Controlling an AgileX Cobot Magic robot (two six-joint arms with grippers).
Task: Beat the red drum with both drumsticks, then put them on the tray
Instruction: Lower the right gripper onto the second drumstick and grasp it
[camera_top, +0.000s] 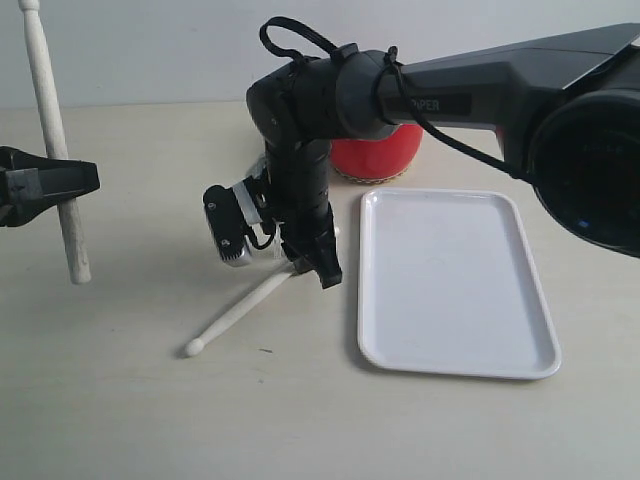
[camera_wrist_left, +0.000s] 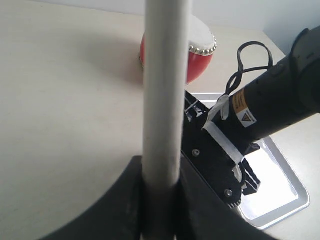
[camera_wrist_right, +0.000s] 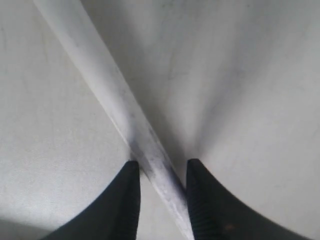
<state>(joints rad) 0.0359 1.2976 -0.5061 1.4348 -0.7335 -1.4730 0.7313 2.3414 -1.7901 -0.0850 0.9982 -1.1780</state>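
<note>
One slim cream wooden drumstick (camera_top: 48, 100) stands near upright, clenched in the left claw (camera_top: 62, 185). The other drumstick (camera_top: 235, 315) lies on the pale desk (camera_top: 120, 400) just left of the flat white rectangular tray (camera_top: 450, 280); the right claw (camera_wrist_right: 162, 167) straddles it, part shut, a gap showing on one side. The glossy red drum (camera_top: 385, 155) sits behind the tray's far edge.
</note>
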